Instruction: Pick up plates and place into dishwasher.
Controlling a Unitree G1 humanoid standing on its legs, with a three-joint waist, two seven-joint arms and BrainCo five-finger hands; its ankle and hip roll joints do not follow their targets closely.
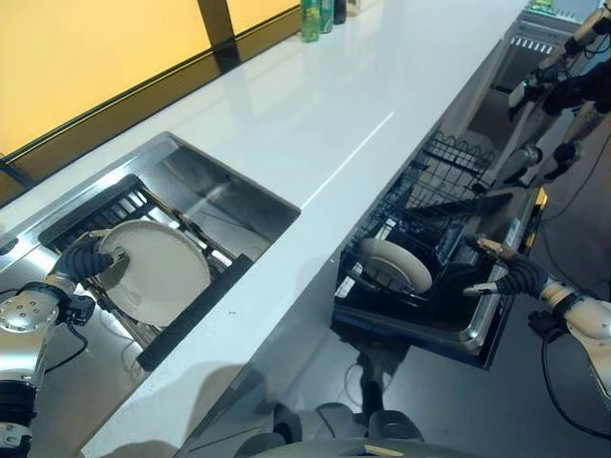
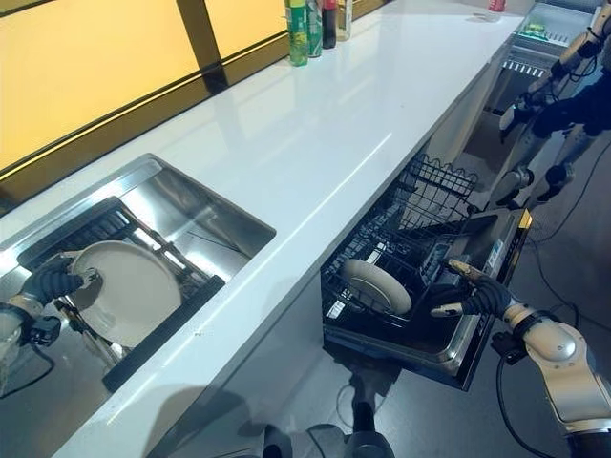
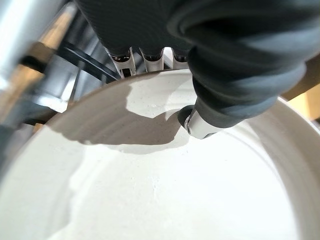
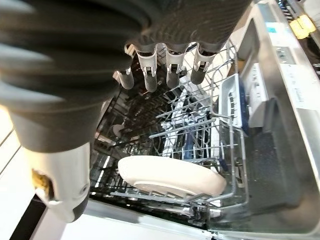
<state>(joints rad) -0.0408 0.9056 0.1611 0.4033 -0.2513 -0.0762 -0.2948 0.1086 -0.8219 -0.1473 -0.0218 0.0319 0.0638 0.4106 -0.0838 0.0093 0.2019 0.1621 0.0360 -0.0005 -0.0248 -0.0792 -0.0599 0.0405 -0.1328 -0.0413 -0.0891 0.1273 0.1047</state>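
Showing a loading task partly done: one white plate (image 1: 396,264) already stands in the lower rack (image 1: 425,205) of the open dishwasher (image 1: 496,315) on the right, while a second white plate (image 1: 158,272) lies on the drying rack (image 1: 220,250) in the sink (image 1: 229,191) on the left. The left hand (image 1: 88,258) pinches this plate's left rim, thumb on its face and fingers behind. The right hand (image 2: 474,294) hovers empty over the dishwasher door, fingers relaxed.

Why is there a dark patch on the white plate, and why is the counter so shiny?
Left wrist view: the left hand gripping the plate blocks the light, casting that shadow. Left eye view: the glossy counter mirrors the light as pale glare.
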